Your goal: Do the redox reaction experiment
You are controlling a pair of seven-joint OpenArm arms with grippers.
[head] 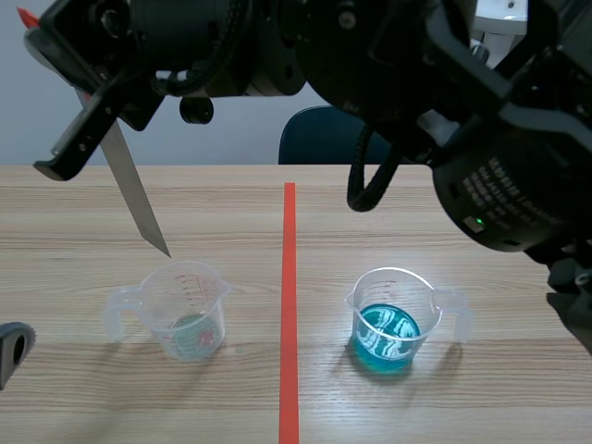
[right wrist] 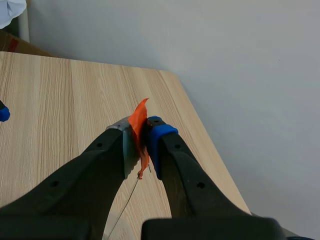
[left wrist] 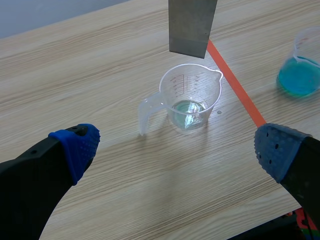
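Dipping the metal strip, pinched in the right tool, we should centre it over the clear beaker and descend plumb; left tool gapes wide.

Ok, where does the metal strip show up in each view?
Scene view: metal strip hangs tilted, tip just above the near-empty beaker.
Left wrist view: its lower end hangs over that beaker, ahead of the open left fingers.
Right wrist view: pinched between the right fingers, orange tape at its end.
Shared landmark: the beaker, scene and left wrist views only.
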